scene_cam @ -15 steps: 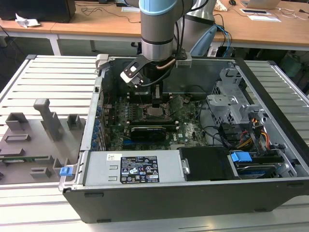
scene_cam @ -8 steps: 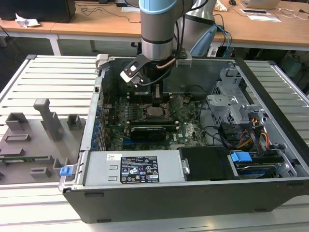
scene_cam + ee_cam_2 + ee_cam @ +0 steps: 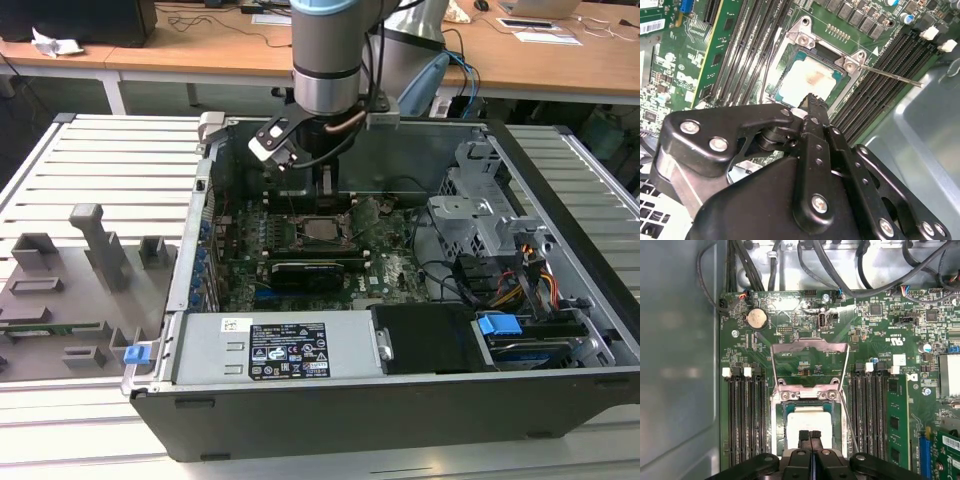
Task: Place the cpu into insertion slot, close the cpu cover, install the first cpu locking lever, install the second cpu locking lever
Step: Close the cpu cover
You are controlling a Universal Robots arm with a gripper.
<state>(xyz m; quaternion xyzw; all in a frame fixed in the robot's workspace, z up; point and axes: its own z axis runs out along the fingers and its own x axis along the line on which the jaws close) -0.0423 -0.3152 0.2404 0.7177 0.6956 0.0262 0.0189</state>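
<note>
Gripper [image 3: 810, 433], fingers pressed together, hides part of the cpu [image 3: 801, 418] in its socket, cpu cover [image 3: 809, 343] raised.

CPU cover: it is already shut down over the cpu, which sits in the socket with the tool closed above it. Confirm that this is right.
One thing is wrong: the cpu cover is not shut. In the first wrist view it stands open, swung up away from the socket, with the board showing through its window. The rest holds: the cpu sits in the socket, and the tool is closed above it.
</note>
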